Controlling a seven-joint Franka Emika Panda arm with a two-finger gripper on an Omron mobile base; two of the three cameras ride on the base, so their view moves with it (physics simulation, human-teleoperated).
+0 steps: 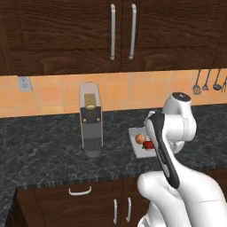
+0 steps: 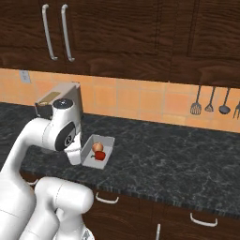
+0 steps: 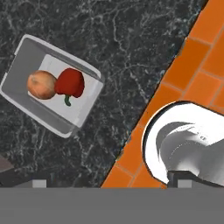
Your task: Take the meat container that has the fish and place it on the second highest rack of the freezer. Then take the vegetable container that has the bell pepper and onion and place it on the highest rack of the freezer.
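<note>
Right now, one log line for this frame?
vegetable container: on counter | onion touching bell pepper inside | tool: open, above, holding nothing

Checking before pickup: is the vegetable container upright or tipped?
Upright: the container sits flat on the counter, onion and bell pepper resting inside.

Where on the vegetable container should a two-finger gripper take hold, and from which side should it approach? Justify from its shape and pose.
Probably from above, pinching one long wall of the vegetable container. It sits flat and open-topped on the counter, with thin upright walls, and the onion and bell pepper lie mid-tray, leaving the rim free.
</note>
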